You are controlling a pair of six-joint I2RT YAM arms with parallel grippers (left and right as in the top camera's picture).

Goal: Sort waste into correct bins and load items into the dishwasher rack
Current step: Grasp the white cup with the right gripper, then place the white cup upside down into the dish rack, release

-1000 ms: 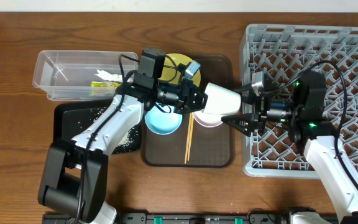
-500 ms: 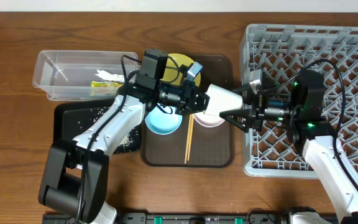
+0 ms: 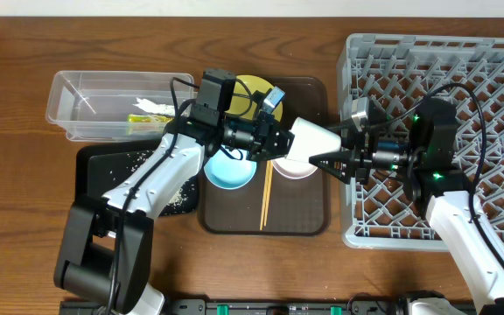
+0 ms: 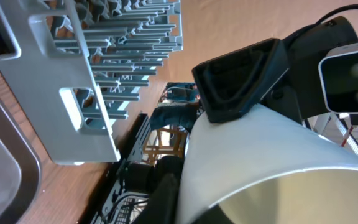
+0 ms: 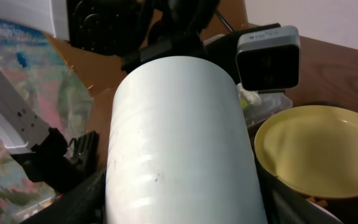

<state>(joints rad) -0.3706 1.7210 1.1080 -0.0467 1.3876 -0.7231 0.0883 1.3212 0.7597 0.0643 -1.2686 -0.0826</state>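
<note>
The small white cup (image 3: 313, 140) lies on its side in the air above the brown serving tray (image 3: 304, 214), held between both arms. My left gripper (image 3: 278, 142) is shut on its rim (image 4: 260, 155). My right gripper (image 3: 315, 150) has a finger against each side of the cup body (image 5: 179, 137). The yellow plate (image 3: 245, 87), light blue bowl (image 3: 228, 171), pinkish-white bowl (image 3: 294, 169) and chopsticks (image 3: 266, 197) sit on the serving tray. The grey dishwasher rack (image 3: 462, 70) stands at the right.
The clear tub (image 3: 86, 87) at the left holds the yellow-green wrapper (image 3: 140, 122) and white paper scrap (image 3: 151, 107). The black tray (image 3: 94, 175) in front of it holds rice grains (image 3: 178, 197). The rack's corner (image 4: 73, 74) shows in the left wrist view.
My right gripper has moved left onto the cup and its fingers have narrowed around it. The left arm and cup have barely moved.
</note>
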